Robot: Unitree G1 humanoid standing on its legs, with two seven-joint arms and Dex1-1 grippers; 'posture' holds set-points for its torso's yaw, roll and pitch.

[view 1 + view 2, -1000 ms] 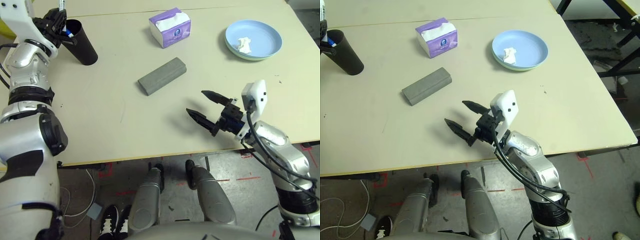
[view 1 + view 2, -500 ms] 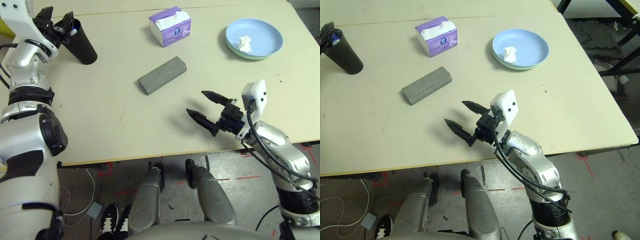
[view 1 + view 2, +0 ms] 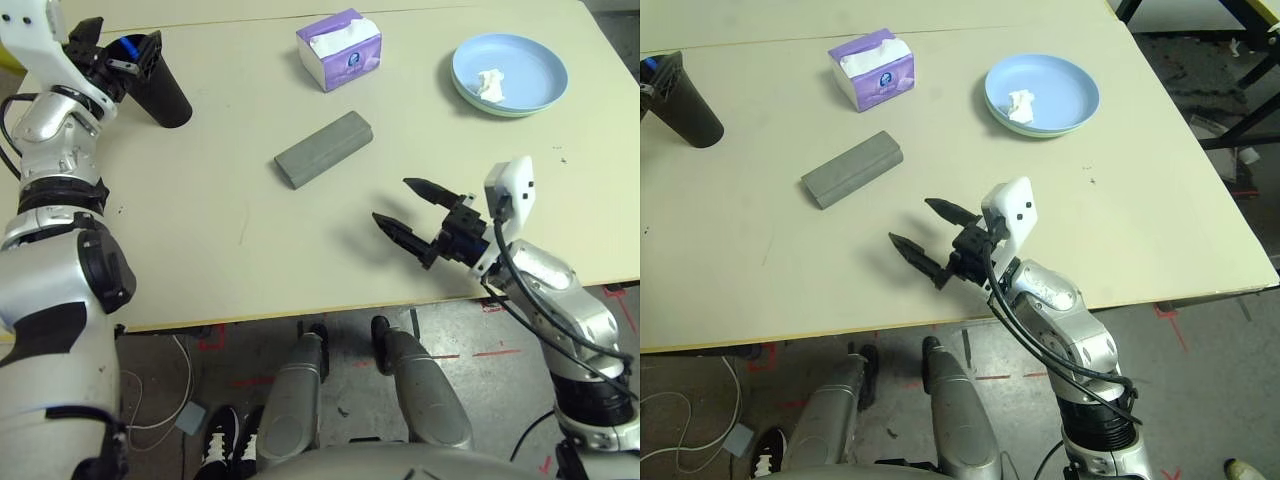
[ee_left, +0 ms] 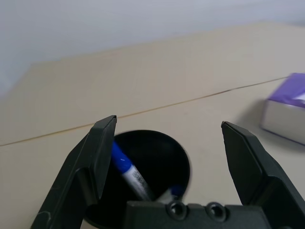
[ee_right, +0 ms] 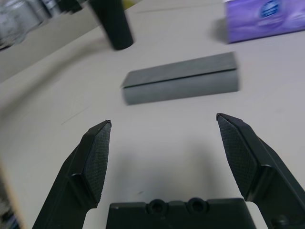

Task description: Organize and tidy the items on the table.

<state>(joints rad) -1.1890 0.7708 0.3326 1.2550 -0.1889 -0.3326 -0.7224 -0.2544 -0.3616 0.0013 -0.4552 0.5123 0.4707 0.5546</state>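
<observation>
The black cup (image 3: 168, 88) stands at the table's far left. My left gripper (image 3: 118, 48) hangs open just over its mouth, holding nothing. Inside the cup (image 4: 143, 162) leans a white marker with a blue cap (image 4: 125, 168), and the end of a second marker (image 4: 172, 192) shows beside it. The grey glasses case (image 3: 323, 150) lies shut mid-table. At the far right the blue plate (image 3: 525, 62) sits on the green plate (image 3: 492, 113), and the crumpled white tissue (image 3: 488, 85) lies in it. My right gripper (image 3: 392, 202) hovers open near the front edge, pointing at the case (image 5: 181, 83).
A purple tissue box (image 3: 340, 50) stands at the back, between the cup and the plates. The pale table (image 3: 200, 250) ends in a wood-coloured front edge just below my right gripper. Bare tabletop lies in front of the case.
My left gripper was shut on a marker above the cup; it has opened and the marker now rests inside the cup. The right arm has stayed put.
</observation>
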